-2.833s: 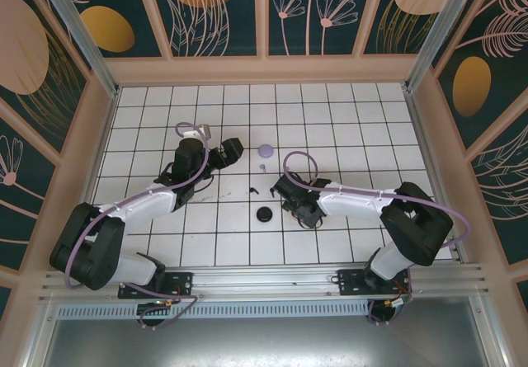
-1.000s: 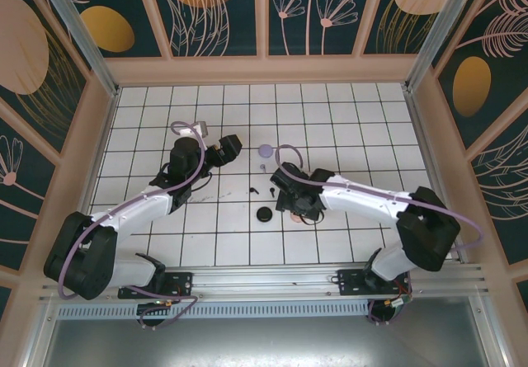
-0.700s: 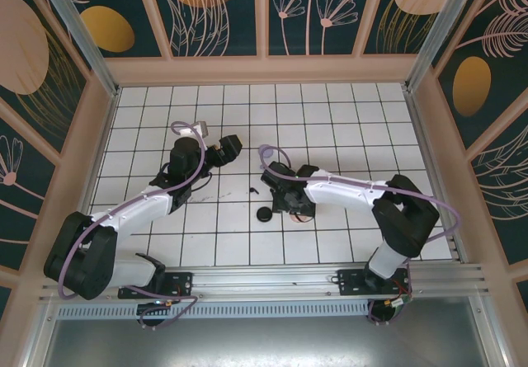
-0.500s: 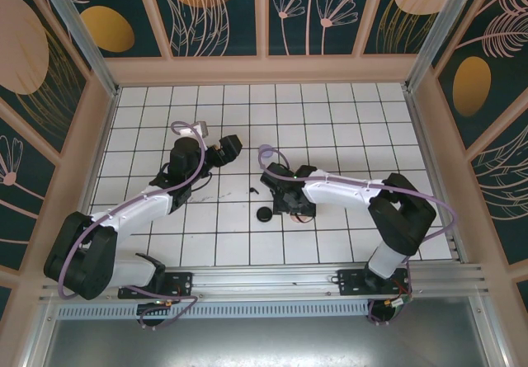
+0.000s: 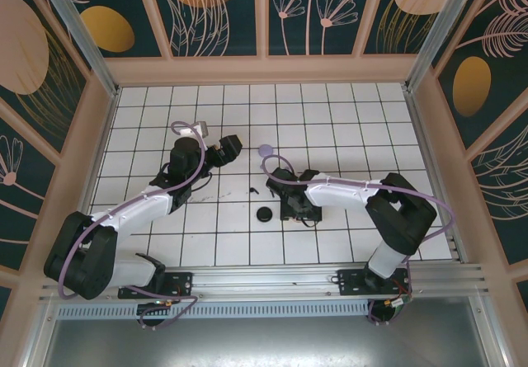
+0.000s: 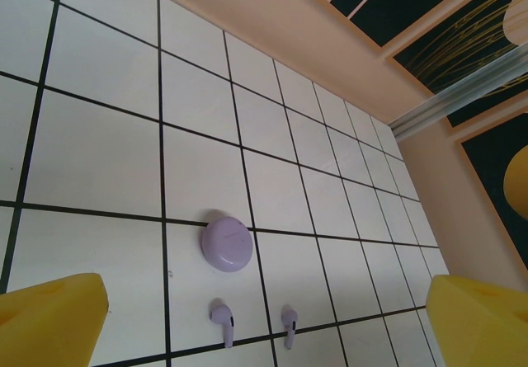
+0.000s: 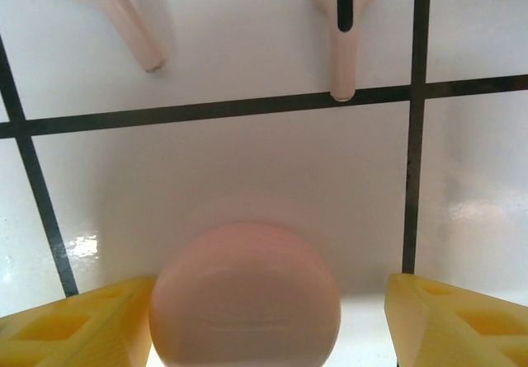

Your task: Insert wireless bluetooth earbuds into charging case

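Pink earbuds point(image 7: 345, 29): job for the right arm point(image 5: 351, 192), it's nearer. Its claw point(image 7: 268, 309) is spread wide around the round pink case point(image 7: 245, 297), not squeezing it. Both buds lie on the tiles just beyond, stems pointing back at the claw.

My left arm point(image 5: 140, 206) stretches forward and rightward from its base. My left gripper point(image 5: 228, 146) sits at its far end, its jaws spread as wide as they go. My right arm point(image 5: 355, 192) folds at the elbow and reaches left toward the middle. My right gripper point(image 5: 299, 210) points straight down, low, with its yellow fingers point(image 7: 74, 322) parted.
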Motion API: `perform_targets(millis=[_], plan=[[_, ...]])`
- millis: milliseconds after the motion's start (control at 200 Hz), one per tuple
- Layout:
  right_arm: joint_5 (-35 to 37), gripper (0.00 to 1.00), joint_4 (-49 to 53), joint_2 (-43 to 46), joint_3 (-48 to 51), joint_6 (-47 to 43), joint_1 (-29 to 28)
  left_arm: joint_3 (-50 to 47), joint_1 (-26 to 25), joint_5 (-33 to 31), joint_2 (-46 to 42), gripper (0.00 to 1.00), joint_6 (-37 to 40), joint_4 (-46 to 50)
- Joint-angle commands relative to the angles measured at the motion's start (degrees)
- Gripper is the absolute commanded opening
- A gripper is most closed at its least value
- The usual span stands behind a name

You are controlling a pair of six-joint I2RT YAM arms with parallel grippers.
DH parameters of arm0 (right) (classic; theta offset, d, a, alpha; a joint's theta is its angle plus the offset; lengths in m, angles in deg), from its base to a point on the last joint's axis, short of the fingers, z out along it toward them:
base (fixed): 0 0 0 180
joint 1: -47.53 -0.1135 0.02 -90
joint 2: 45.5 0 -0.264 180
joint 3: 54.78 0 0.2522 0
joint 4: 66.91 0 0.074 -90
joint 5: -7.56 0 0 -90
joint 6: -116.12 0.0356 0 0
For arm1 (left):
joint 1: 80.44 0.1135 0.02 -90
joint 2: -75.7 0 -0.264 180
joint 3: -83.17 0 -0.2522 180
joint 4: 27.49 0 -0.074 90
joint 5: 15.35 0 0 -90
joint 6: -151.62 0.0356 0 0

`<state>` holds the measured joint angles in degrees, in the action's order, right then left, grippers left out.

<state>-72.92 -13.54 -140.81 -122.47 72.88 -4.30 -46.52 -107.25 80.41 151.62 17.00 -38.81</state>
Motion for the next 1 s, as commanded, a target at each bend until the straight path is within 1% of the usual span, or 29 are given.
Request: perform_targets(millis=[0,300,370,455,565,676,831,996], plan=[[0.2,0.71,-1.5,-0.7,0.5,-1.0,0.5,1.1,-0.4,0.7,0.7,0.99,0.6,-0.6],[-0.6,0.64,-3.6,-2.0,0.7,-1.1,0.8,0.9,-0.4,0.6,0.8,0.99,0.8,-0.8],[-0.7,0.61,-3.8,-1.9,1.0,-1.0,0.8,0.8,-0.4,0.7,0.9,0.99,0.9,-0.8],[-1.0,0.55,-4.3,-1.6,1.3,-0.8,0.8,0.9,-0.4,1.6,0.9,0.99,0.9,-1.0],[-1.7,0.46,-5.0,-0.5,2.2,-0.3,0.7,1.2,-0.4,1.9,0.5,0.99,-2.1,0.6],[-2.2,0.44,-5.5,2.5,3.2,1.2,0.4,1.3,-0.3,3.6,0.3,0.99,-5.9,2.8],[-2.7,0.43,-6.4,9.4,3.5,4.6,0.4,-2.2,-0.4,6.5,-0.7,0.98,-8.0,0.3],[-2.7,0.43,-8.6,13.3,1.2,8.9,2.7,-9.3,-0.4,10.4,-3.4,0.97,-7.1,-10.5]])
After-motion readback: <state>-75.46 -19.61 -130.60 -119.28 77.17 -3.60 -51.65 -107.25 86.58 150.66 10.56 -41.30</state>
